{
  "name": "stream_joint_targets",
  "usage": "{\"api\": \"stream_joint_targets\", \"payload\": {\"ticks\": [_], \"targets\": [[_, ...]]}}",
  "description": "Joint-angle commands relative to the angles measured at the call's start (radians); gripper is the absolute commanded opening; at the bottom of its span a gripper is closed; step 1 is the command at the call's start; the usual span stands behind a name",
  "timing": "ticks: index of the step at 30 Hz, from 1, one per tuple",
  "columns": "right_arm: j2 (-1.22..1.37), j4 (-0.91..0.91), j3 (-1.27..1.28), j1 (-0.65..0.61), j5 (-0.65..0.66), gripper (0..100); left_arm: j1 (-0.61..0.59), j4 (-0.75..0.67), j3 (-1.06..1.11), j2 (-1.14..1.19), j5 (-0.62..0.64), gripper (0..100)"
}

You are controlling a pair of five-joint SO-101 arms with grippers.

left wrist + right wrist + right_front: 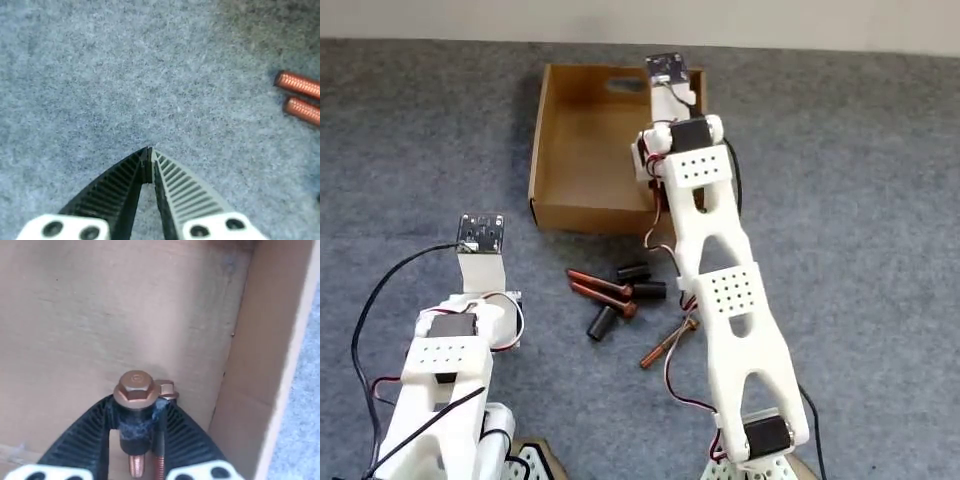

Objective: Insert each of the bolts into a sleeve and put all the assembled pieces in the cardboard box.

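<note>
High view shows the box (582, 140) lying open on the grey carpet (850, 200), with the right arm (720, 270) stretched up from the near edge so that its wrist hangs over the box's right side. From where I stand, the loose parts lie on the carpet just in front of the box, between the two arms. Two bolts (598, 282) lie side by side and nearly parallel, and a third bolt (665, 345) lies lower down, beside the right arm. There are three black sleeves (633, 271), two close by the heads of the paired bolts and one just below them. The left arm (445, 370) sits at the lower left, well apart from the box. Its wrist view has the left gripper (150, 154) pinched closed on nothing, tips touching, above bare carpet, with the threaded ends of the paired bolts off at one edge. The right wrist view looks into the box, near where floor meets side wall. There the right gripper (137, 407) is clamped on a bolt (133, 390) seated in a sleeve (131, 426) (hex head on top, thread poking out below the black tube). A second bolt head (167, 389) sits touching beside it, its shank running down between the fingers. Whether that one is gripped as well I cannot tell.
</note>
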Motion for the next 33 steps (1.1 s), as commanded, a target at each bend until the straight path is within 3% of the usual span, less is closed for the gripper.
{"api": "stream_joint_targets", "payload": {"ticks": [1,10,33], "targets": [[-0.004,-0.001,-0.119,-0.015,0.009,0.7,-0.002,-0.012,-0.005,-0.019,-0.005,2],[0.096,-0.073,-0.124,0.022,0.011,0.7,-0.002,-0.012,-0.005,-0.019,-0.005,2],[-0.104,-0.076,-0.122,0.054,0.005,0.7,-0.002,-0.012,-0.005,-0.019,-0.005,2]]}}
